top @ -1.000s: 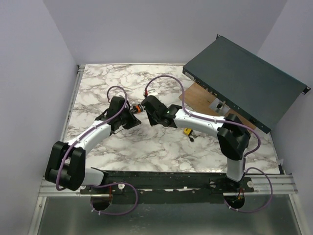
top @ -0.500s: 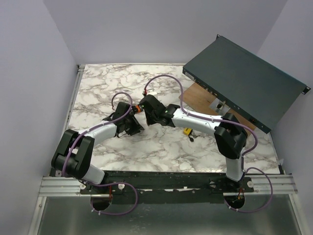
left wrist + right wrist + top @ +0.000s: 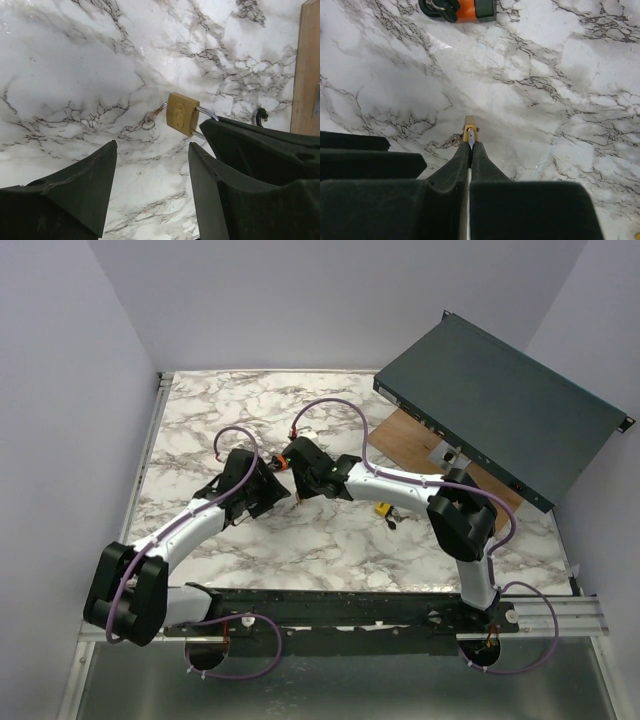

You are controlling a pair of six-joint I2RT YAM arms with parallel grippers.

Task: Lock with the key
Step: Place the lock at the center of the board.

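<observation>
A brass padlock (image 3: pixel 181 113) hangs just above the marble, its steel shackle pinched between the fingertips (image 3: pixel 220 131) of my right gripper (image 3: pixel 470 145), which is shut on it. A small key (image 3: pixel 159 110) with a wire ring (image 3: pixel 149 120) sticks out of the lock's bottom. My left gripper (image 3: pixel 151 148) is open, a little short of the key, with only bare marble between its fingers. In the top view both grippers meet near the table's middle: the left gripper (image 3: pixel 268 494) and the right gripper (image 3: pixel 296 496).
An orange-and-black object (image 3: pixel 470 7) lies on the marble just beyond the lock. A yellow piece (image 3: pixel 381 508) sits by the right forearm. A dark flat box (image 3: pixel 500 410) leans over a wooden board (image 3: pixel 405 435) at the back right.
My left gripper has gone from shut to open and its arm has shifted slightly. The right gripper stays shut on the padlock but has moved slightly down and to the left.
</observation>
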